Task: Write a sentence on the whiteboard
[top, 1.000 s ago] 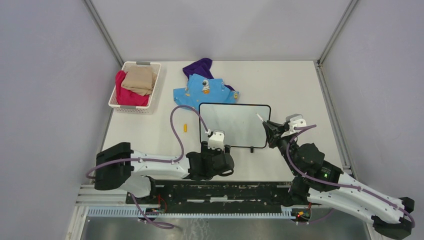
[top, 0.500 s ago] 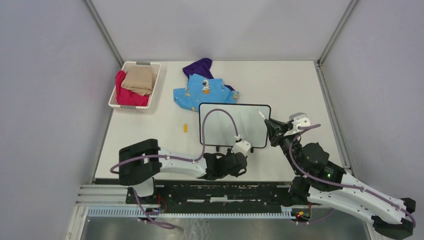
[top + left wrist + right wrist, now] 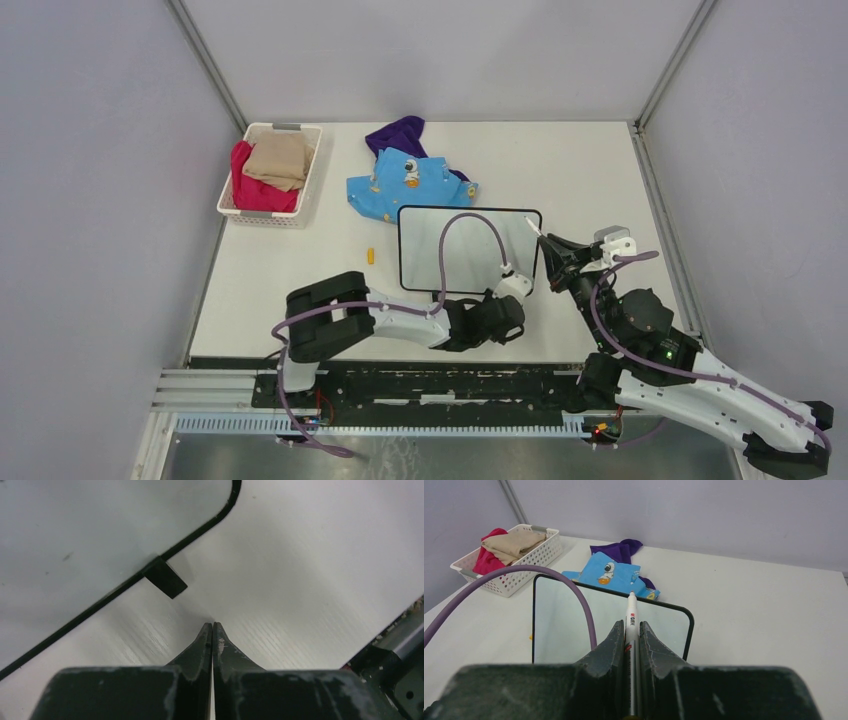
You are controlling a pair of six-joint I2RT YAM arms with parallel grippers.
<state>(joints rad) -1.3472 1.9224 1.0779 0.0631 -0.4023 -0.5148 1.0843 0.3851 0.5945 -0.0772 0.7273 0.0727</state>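
The white table (image 3: 600,180) carries the whiteboard (image 3: 420,250), lying flat near the middle with its far edge just beside a blue shirt (image 3: 400,185). A white basket (image 3: 303,185) of clothes (image 3: 275,160) sits well apart at the far left. The left gripper (image 3: 212,626) — fingers pressed together, holding nothing — is low over the table by the board's near right corner, near a black foot (image 3: 165,576). The right gripper (image 3: 631,630) is clamped on a white marker (image 3: 631,611), whose tip is held high above the table and board.
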